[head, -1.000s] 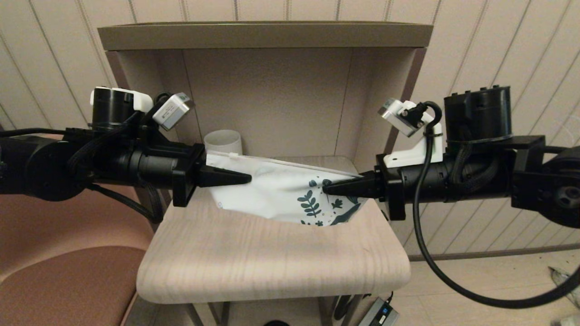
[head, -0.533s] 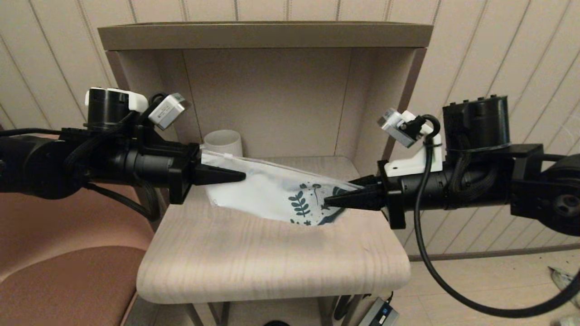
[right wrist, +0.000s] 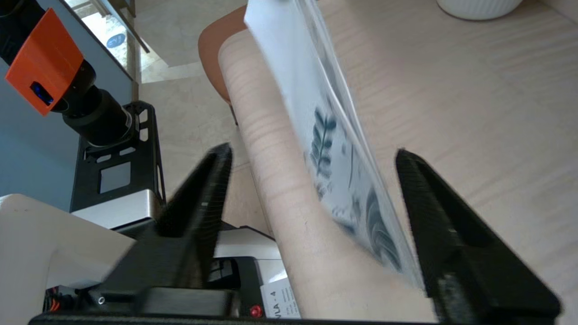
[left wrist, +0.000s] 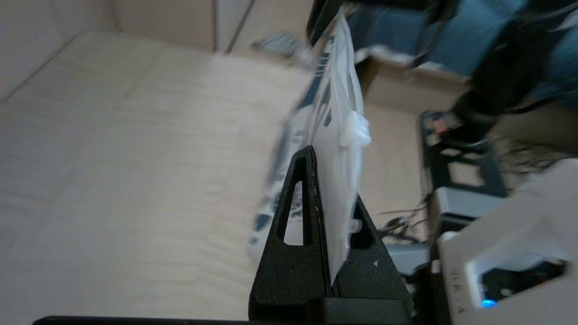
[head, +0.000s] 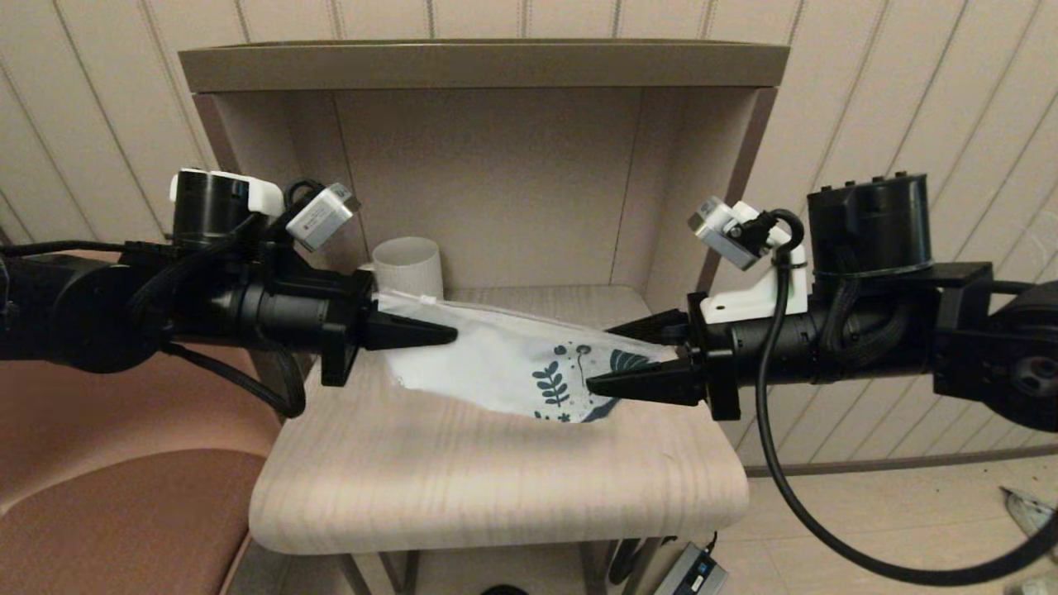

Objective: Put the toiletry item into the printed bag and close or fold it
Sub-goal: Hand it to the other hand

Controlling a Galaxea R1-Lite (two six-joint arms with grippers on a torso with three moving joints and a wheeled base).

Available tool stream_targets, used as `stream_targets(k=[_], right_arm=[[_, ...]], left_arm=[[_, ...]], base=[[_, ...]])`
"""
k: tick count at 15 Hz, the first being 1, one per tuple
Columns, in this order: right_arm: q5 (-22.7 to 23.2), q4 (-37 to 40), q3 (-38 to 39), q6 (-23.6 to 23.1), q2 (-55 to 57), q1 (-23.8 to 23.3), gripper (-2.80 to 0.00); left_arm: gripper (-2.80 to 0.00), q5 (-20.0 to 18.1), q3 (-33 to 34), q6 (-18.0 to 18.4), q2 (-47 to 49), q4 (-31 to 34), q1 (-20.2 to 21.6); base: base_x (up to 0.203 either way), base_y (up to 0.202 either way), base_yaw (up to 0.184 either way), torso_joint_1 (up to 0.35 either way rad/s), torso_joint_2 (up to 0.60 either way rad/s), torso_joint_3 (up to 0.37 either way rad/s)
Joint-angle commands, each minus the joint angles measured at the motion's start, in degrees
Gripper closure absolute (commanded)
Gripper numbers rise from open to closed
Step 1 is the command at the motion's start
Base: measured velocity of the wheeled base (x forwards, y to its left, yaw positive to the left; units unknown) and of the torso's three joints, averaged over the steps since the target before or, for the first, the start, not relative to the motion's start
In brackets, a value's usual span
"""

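Pale vertical wall panelling backs a light wood-grain table (head: 496,487) with a beige hutch rising over its rear half. Above the table's middle hangs the thin white crinkly printed bag (head: 496,355), its dark teal leaf-and-flower end sloping down toward the right edge. The left claw (head: 450,333) is clamped tight on the bag's plain end near the table's left edge, the film pinched between its black fingers (left wrist: 300,216). The right claw (head: 612,359) stands wide apart at the printed end, one finger on either side of the film and not gripping it. A white ribbed mug (head: 407,263) sits at the rear left corner, behind the bag. Whether the small tube is inside the bag cannot be told.
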Motion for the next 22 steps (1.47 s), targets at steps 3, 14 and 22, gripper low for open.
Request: stream_targets(k=[3, 14, 22], right_arm=[[-0.1, 1.9, -5.0, 0.9, -0.2, -0.6, -2.80], [-10.1, 32.1, -39.1, 1.3, 10.7, 11.5, -2.80], [-9.5, 41.1, -50.1, -4.2, 17.3, 11.6, -2.80]], left_arm=[[0.00, 3.2, 1.6, 4.2, -1.3, 0.7, -1.2], [0.00, 14.5, -11.7, 5.5, -3.9, 23.8, -2.5], [0.00, 18.0, -14.1, 3.2, -1.0, 26.5, -4.9]], base=[[0.000, 0.000, 0.000, 0.000, 0.00, 0.000], [0.000, 0.000, 0.000, 0.000, 0.00, 0.000], [0.000, 0.000, 0.000, 0.000, 0.00, 0.000]])
